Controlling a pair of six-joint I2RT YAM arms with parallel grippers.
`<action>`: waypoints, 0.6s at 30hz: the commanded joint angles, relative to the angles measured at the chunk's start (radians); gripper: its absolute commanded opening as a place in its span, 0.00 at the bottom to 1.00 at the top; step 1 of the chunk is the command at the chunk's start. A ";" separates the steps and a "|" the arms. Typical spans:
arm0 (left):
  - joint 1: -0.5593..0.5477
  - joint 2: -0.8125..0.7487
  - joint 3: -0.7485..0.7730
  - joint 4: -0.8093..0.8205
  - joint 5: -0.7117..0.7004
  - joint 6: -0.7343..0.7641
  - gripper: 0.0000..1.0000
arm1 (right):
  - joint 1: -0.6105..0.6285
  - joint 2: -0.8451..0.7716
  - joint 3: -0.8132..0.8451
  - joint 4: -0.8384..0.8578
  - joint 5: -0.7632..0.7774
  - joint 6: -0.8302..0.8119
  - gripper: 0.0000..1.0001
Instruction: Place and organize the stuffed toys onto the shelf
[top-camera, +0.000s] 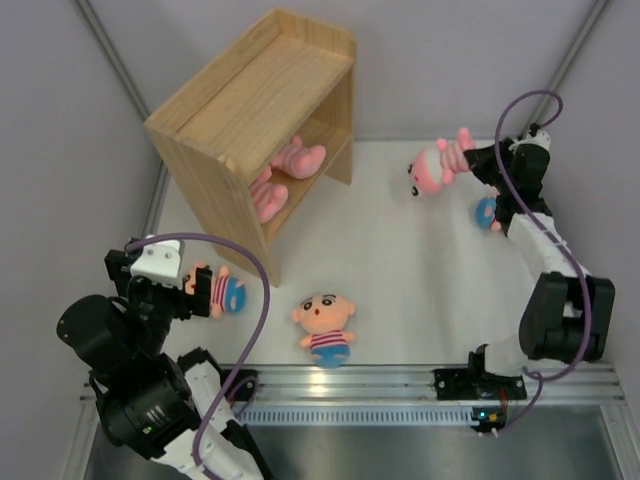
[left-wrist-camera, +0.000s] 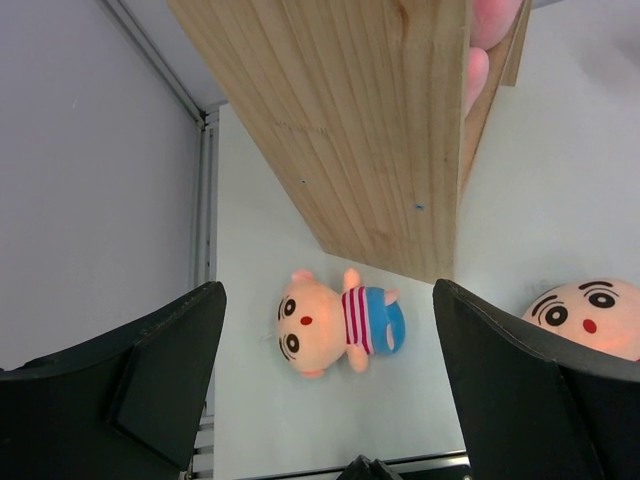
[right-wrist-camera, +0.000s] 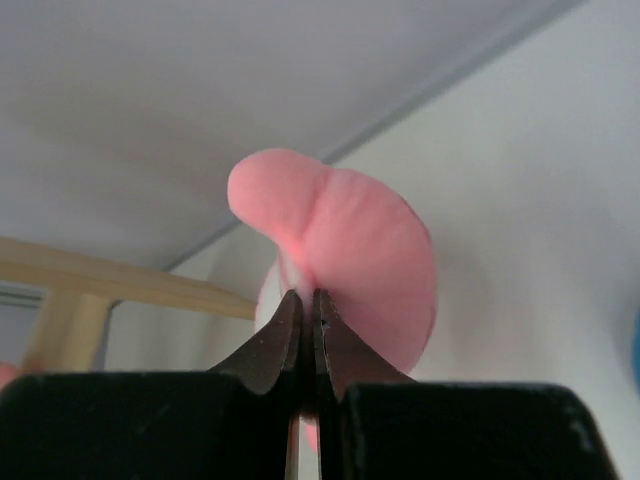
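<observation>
The wooden shelf (top-camera: 250, 110) stands at the back left, with two pink striped toys (top-camera: 285, 175) lying on its inner board. My left gripper (top-camera: 193, 293) is open and hovers above a peach toy in blue shorts (top-camera: 220, 292), which lies on the table between the fingers in the left wrist view (left-wrist-camera: 335, 322). A second peach toy (top-camera: 325, 325) lies face up at the front middle. My right gripper (top-camera: 478, 160) is shut on a pink striped toy (top-camera: 435, 168) and holds it above the table at the back right. The right wrist view shows the jaws pinching that pink plush (right-wrist-camera: 370, 250).
A blue-and-peach toy (top-camera: 487, 212) lies partly hidden behind the right arm. The shelf's side panel (left-wrist-camera: 370, 130) fills the top of the left wrist view. Grey walls close the left, back and right. A metal rail (top-camera: 400, 385) runs along the near edge.
</observation>
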 joint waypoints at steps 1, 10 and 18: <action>-0.004 -0.018 -0.002 0.020 0.032 -0.004 0.90 | 0.081 -0.163 -0.027 0.148 0.066 0.091 0.00; -0.039 -0.030 0.001 0.020 0.035 -0.019 0.90 | 0.295 -0.337 -0.079 0.285 0.279 0.284 0.00; -0.053 -0.036 0.005 0.020 0.031 -0.030 0.90 | 0.476 -0.293 -0.067 0.353 0.459 0.411 0.00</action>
